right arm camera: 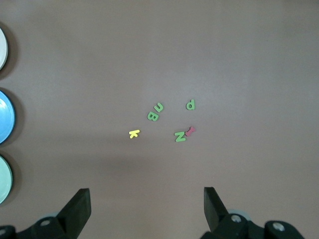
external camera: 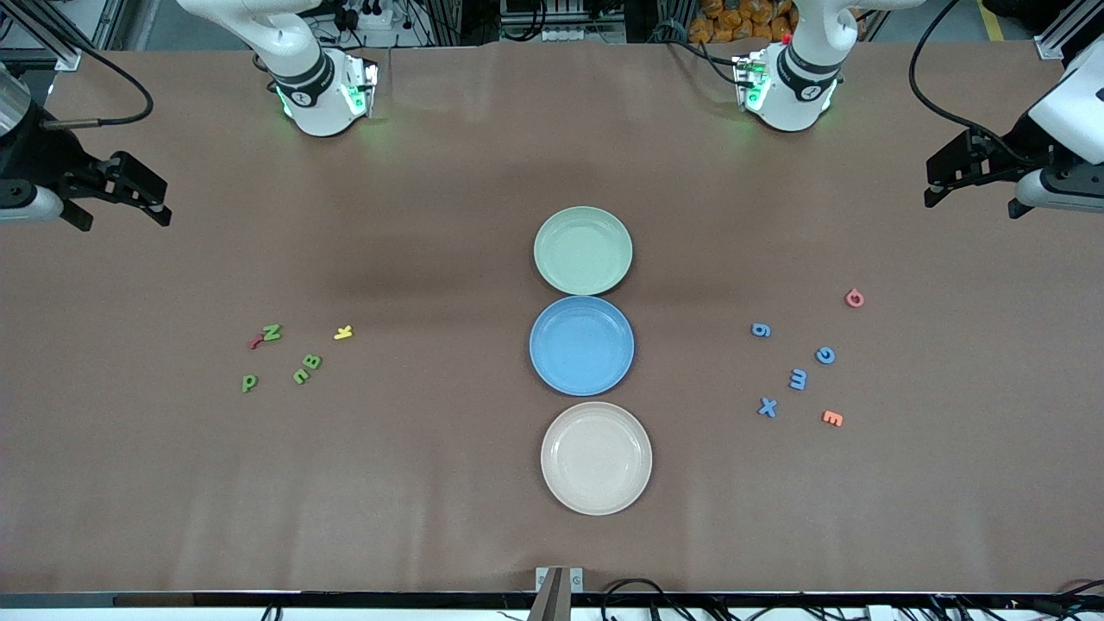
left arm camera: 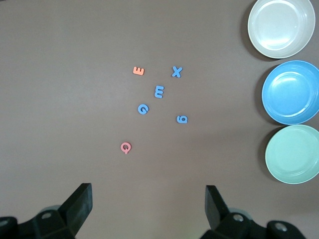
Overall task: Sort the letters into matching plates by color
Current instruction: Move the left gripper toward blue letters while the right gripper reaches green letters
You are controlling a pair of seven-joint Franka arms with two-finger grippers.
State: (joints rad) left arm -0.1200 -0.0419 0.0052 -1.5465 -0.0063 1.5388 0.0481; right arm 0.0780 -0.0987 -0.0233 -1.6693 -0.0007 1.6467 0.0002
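Brown bench (external camera: 431,483), matte, with both arm bases along the upper edge of the front frame.

Plates: three in a column at frame centre, running from upper to lower. Green plate (external camera: 583,250) uppermost, blue plate (external camera: 581,345) just below it with rims nearly touching, cream plate (external camera: 596,458) lowest. All three hold nothing.

Green letters, mid-left of the front frame: N (external camera: 272,332) touching a small red letter (external camera: 255,343); B (external camera: 313,361) and n (external camera: 300,376) side by side, the pair's line slanting toward upper right; p (external camera: 249,382) lowest, tilted. A yellow k (external camera: 343,332) lies between this group and the plates.

Blue letters, mid-right of the front frame: 9 (external camera: 760,329), G (external camera: 825,354), M (external camera: 798,379) lying turned on its side, X (external camera: 767,407). They form a loose cluster, none touching. A pink Q (external camera: 854,298) lies above them, an orange E (external camera: 832,418) at lower right.

Left claw (external camera: 957,172): upper right edge of the frame, fingers spread wide, holding nothing.

Right claw (external camera: 129,194): upper left edge, fingers spread wide, holding nothing.
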